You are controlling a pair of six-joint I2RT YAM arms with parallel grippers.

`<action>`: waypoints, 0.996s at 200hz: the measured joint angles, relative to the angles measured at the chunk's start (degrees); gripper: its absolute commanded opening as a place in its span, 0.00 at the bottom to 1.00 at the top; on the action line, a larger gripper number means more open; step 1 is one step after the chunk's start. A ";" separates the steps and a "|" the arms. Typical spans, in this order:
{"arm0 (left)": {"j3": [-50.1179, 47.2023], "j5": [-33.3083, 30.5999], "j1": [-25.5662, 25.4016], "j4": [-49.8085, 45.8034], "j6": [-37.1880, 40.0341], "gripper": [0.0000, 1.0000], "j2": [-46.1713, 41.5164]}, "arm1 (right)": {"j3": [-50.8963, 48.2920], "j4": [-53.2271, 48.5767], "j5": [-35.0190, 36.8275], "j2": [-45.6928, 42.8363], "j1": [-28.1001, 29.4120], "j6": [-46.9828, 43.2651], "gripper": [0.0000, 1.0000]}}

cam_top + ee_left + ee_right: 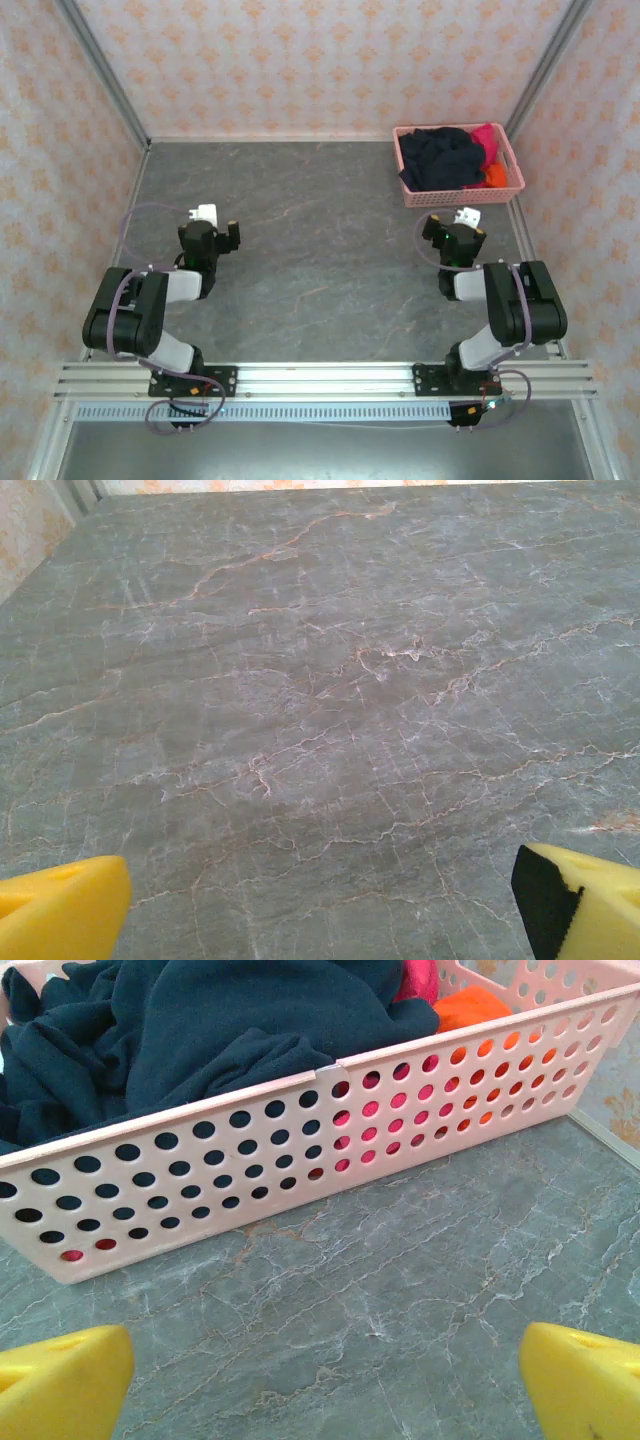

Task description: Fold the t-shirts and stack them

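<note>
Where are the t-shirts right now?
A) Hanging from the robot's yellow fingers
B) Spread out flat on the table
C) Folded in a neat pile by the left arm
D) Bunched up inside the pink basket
D: the navy t-shirt, the magenta-red t-shirt and the orange t-shirt all lie crumpled together inside the pink basket.

**Robot test cell with homely wallpaper**

A left arm (135, 315) and a right arm (515, 305) bolt onto an aluminium rail (320, 375) at the edge of a marble-look tabletop (320, 260). Metal posts (106, 70) frame flat panels of peach floral wallpaper (320, 60), boxing it in on three sides.
</note>
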 measured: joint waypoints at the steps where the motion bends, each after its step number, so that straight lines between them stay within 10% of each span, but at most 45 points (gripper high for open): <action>1: 0.00 0.00 0.00 0.00 0.00 1.00 0.00 | 0.00 0.00 0.02 0.00 0.00 0.00 0.99; 199: 3.39 -3.91 -1.84 -10.45 -0.22 1.00 -10.38 | -0.42 -3.58 0.07 -9.16 0.00 0.00 0.99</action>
